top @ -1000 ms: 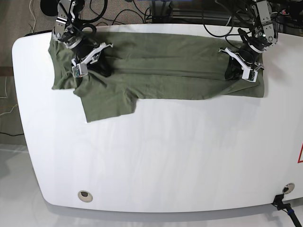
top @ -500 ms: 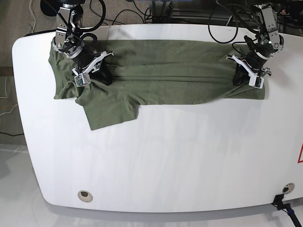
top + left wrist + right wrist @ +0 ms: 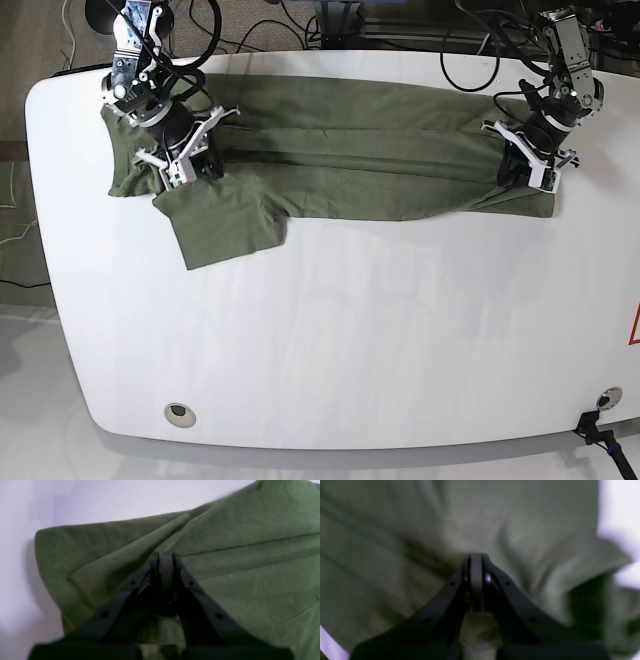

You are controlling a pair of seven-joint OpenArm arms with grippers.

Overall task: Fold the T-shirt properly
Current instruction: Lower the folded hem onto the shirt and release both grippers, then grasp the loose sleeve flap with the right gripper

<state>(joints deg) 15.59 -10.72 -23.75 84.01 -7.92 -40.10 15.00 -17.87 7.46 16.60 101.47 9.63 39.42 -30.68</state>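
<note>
The olive-green T-shirt [image 3: 330, 150] lies stretched in a long band across the far half of the white table [image 3: 350, 340], running nearly from one side to the other, with cables [image 3: 250, 25] on the floor beyond the table's far edge.

At the left of the base view, the right gripper [image 3: 180, 168] moves over the shirt's end near the sleeve; one sleeve flap [image 3: 225, 220] spreads toward the near side of the table, flat and slightly wrinkled. In the right wrist view the black fingers [image 3: 455, 587] meet at their tips, pressed together with nothing between them, and the cloth [image 3: 407, 530] bunches into soft ridges beneath the tips. That view is blurred, so finer detail of the fold cannot be told.

Along the middle of the shirt, lengthwise creases run from one gripper to the other.

At the right of the base view, the left gripper [image 3: 535, 172] sits on the shirt's other end, close to the hem corner. In the left wrist view its fingers [image 3: 192, 585] are likewise drawn together, but clamped on a raised ridge of fabric [image 3: 112, 542], with folds fanning away from the tips and bare table [image 3: 75, 500] showing past the cloth's edge.

A round inset [image 3: 180, 413] sits near the table's near-left corner.
</note>
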